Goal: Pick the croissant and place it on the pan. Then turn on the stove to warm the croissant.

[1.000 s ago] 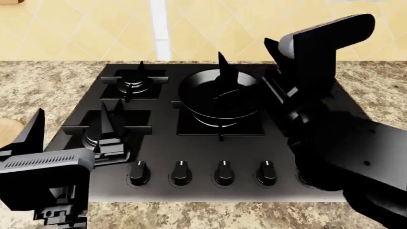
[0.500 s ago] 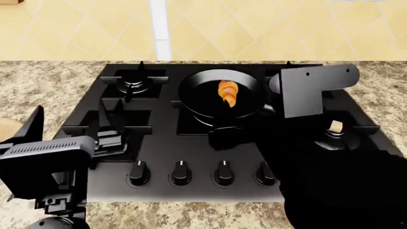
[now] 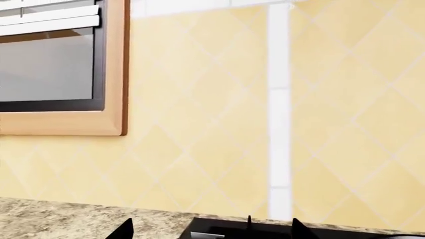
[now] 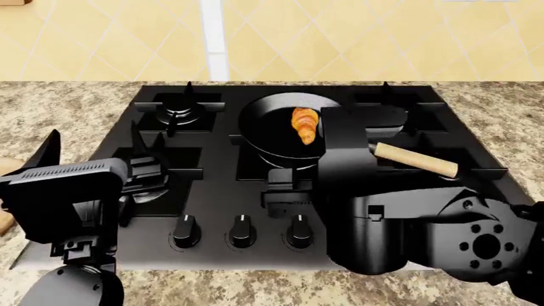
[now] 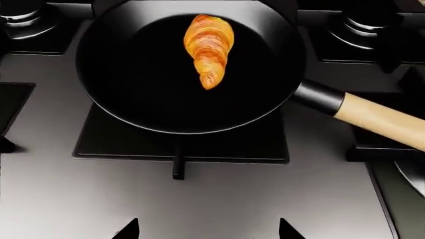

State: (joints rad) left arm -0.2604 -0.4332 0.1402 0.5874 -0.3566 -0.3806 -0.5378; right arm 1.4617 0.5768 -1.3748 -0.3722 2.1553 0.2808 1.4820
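The golden croissant (image 4: 306, 125) (image 5: 208, 48) lies inside the round black pan (image 4: 255, 131) (image 5: 126, 99), which sits on the middle rear burner of the black stove (image 4: 213, 191) (image 5: 59, 174). The pan's wooden handle (image 4: 416, 159) (image 5: 381, 119) points right. My right gripper (image 4: 287, 185) (image 5: 207, 230) hovers open and empty over the stove, between the pan and the knob row (image 4: 241, 231). Three knobs show; my right arm hides the rest. At the stove's front left burner, my left gripper (image 4: 146, 150) (image 3: 211, 230) is open and holds nothing.
Speckled granite counter (image 4: 60, 108) surrounds the stove, with a yellow tiled wall (image 4: 340, 38) (image 3: 199, 124) behind. A wood-framed panel (image 3: 59, 64) hangs on the wall. A light wooden board edge (image 4: 7, 167) shows at far left. Black grates (image 4: 178, 108) rise from the burners.
My right gripper has pulled back from over the pan toward the knobs, leaving the croissant lying in the pan. The pan handle is now uncovered. My left arm shifted slightly.
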